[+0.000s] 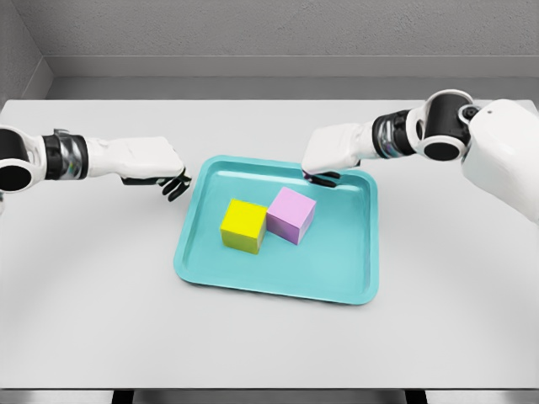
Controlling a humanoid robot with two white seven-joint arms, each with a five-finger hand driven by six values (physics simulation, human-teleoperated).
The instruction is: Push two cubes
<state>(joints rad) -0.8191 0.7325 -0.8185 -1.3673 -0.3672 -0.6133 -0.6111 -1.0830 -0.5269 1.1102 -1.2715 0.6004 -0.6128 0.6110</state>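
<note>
A yellow cube (243, 225) and pink cube (291, 214) sat touching in a teal tray (345, 278). The left hand (156, 167) hovered at nine o'clock, the right hand (328, 156) at one o'clock, fingers curled, holding nothing.

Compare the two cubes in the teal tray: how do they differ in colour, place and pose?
The yellow cube is bright yellow; the pink cube is pale pink. The yellow cube sits to the left and nearer the camera, the pink cube to the right and nearer the right hand. Both rest flat on the teal tray, touching each other, and look alike in size.
</note>
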